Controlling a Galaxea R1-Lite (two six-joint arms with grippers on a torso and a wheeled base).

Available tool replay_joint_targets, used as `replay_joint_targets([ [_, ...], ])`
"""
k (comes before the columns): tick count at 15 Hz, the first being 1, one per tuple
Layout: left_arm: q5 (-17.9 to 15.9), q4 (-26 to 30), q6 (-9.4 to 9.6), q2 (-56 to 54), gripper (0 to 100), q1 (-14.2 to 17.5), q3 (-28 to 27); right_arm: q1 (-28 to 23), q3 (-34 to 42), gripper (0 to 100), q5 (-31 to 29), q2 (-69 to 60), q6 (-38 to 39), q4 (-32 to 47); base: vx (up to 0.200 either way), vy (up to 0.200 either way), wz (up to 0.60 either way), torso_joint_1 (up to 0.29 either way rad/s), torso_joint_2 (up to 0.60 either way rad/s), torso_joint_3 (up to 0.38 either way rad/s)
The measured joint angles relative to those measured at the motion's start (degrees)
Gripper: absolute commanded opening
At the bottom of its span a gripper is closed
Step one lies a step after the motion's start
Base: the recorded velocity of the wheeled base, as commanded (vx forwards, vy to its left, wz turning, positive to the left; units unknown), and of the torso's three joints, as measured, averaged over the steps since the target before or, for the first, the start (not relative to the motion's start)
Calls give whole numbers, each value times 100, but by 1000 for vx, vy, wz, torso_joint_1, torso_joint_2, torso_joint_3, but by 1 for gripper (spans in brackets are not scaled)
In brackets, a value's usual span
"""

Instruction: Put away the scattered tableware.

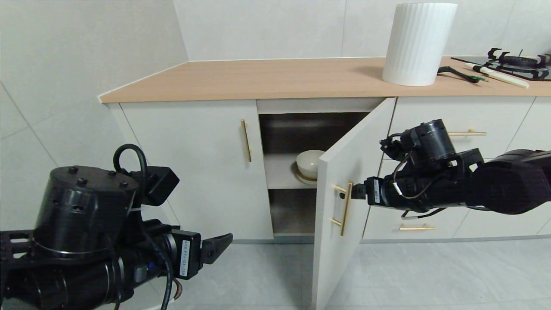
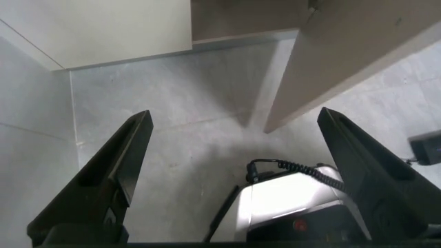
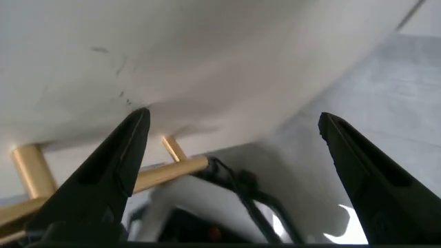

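Below the wooden counter (image 1: 258, 77), the cabinet door (image 1: 340, 241) stands open, with the bowl (image 1: 309, 163) on the upper shelf (image 1: 280, 174). The right gripper (image 1: 346, 194) sits at the brass handle (image 1: 345, 215) with fingers spread; the left gripper (image 2: 234, 114), also spread, hangs low over the floor. If the door is to be swung, grip the bar's middle squarely and follow the hinge arc.

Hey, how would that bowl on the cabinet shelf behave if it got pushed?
The bowl looks glazed and rigid, so it is probably slippery and breakable. Its rounded sides, and what seems to be a plate beneath it, suggest it would slide rather than tip.
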Motion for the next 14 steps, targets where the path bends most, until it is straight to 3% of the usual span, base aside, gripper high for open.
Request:
replay_joint_targets([
  [7,79,11,35,54,100,0,49,113,59,100,-304,321,143,-194,0,0,0,0,0,0],
  [11,521,11,43,150,100,-2,82,152,85,100,-396,356,191,-416,200,0,0,-2,6,4],
  [14,586,0,38,207,100,-2,82,204,91,100,-474,413,336,-547,200,0,0,2,1,-1],
])
